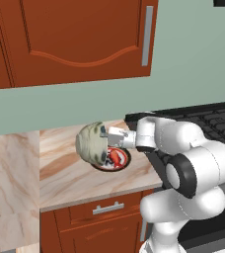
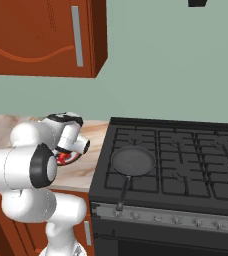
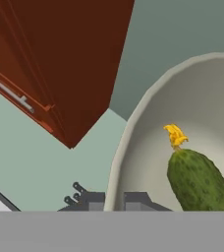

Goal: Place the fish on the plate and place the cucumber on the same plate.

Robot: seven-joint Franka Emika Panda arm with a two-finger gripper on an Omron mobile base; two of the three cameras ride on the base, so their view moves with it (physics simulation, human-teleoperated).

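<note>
- My gripper (image 1: 104, 133) is pinched almost fully closed on the rim of the pale bowl (image 1: 91, 143); in the hand view the rim runs right down between my two dark tips.
- I hold the bowl lifted and tipped on its side above the counter (image 1: 60, 173), its mouth turned down toward the plate (image 1: 124, 160). My guess is that tipping is meant to let the contents slide out, rather than picking each item up.
- The cucumber (image 3: 200, 182) lies inside the bowl against its wall, a small yellow flower (image 3: 175, 135) at its tip. It has not yet left the bowl.
- Directly beneath the bowl sits the plate, on the counter close to the stove's left edge. Something red-orange rests on it, probably the fish (image 1: 115, 157), though the bowl hides part of it, so I cannot be sure.
- To the right is the stove (image 2: 186, 165), a black frying pan (image 2: 132, 161) on its near-left burner, well apart from my work.
- Farthest off, the red-brown wall cabinets (image 1: 75, 39) hang above the counter.
</note>
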